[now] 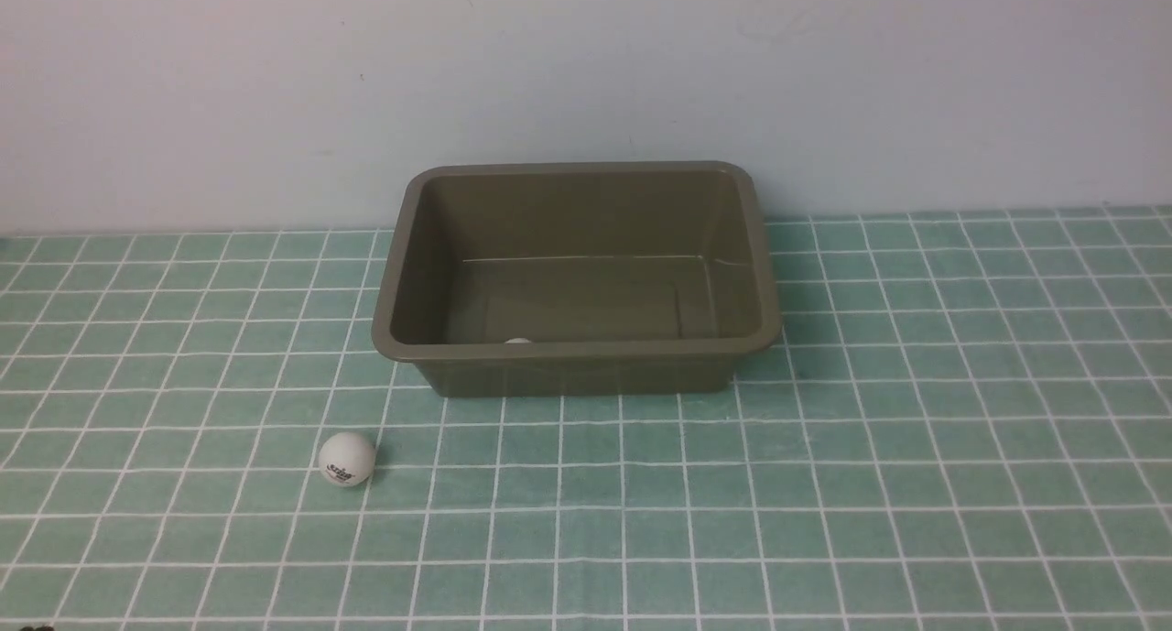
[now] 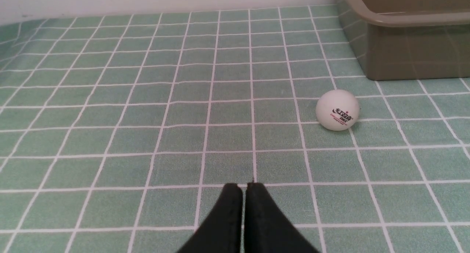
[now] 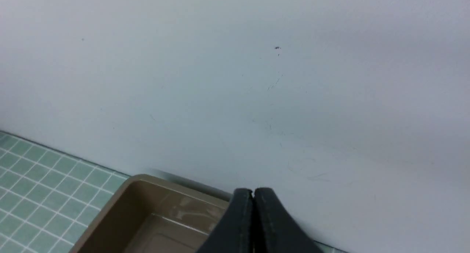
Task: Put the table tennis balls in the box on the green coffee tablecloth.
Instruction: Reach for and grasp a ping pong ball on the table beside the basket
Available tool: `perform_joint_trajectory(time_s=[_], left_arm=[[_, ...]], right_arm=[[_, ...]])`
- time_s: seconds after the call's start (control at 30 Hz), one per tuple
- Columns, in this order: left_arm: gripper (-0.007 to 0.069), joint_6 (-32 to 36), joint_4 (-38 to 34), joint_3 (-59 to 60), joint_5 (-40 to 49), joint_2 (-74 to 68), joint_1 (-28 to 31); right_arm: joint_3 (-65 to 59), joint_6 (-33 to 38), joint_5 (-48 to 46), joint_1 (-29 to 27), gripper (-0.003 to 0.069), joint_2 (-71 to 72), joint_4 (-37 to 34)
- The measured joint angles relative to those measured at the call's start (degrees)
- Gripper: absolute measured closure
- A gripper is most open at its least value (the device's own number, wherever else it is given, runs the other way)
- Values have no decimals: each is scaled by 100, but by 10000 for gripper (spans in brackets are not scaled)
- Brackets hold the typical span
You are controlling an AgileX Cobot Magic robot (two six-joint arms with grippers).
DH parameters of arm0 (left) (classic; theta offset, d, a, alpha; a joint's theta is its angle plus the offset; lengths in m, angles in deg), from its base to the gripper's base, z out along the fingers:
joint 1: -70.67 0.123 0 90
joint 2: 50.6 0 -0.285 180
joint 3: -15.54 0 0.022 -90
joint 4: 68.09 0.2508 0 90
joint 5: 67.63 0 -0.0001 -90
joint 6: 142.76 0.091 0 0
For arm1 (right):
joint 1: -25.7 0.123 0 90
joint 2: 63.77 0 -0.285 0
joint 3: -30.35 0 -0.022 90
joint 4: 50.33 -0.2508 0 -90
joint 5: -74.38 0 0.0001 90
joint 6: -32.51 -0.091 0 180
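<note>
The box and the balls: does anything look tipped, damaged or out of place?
Nothing looks damaged. The box stands upright on the cloth. One ball lies outside it, near its front left corner; a second ball shows as a white sliver inside, behind the near rim.

A teal-green cloth with a grid of thin white lines (image 2: pixel 147 98) covers the surface. The left gripper (image 2: pixel 244 188) has its two black fingers (image 2: pixel 226 216) pressed together. A small white table tennis ball with a dark and red logo (image 2: pixel 337 109) rests on the cloth near the corner of an olive-brown plastic tub (image 2: pixel 411 51), well apart from the fingers.
</note>
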Motion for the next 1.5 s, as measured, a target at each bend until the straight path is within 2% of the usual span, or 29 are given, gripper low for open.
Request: perform_joint_trajectory(time_s=[0.23,0.6,1.03,1.2,1.5], left_arm=[[629,0,0,0,0,0,0],[629,0,0,0,0,0,0],[629,0,0,0,0,0,0],[629,0,0,0,0,0,0],[629,0,0,0,0,0,0]], right_arm=[[-1363,51,-6,-4,675,1074,368],[-3706,68,2,-4,675,2710,413],[-6958,68,1493,-4,676,4957,347],[-8226,68,1919,-4,676,6040,75],[-8934,68,1672,-4,676,6972,-150]])
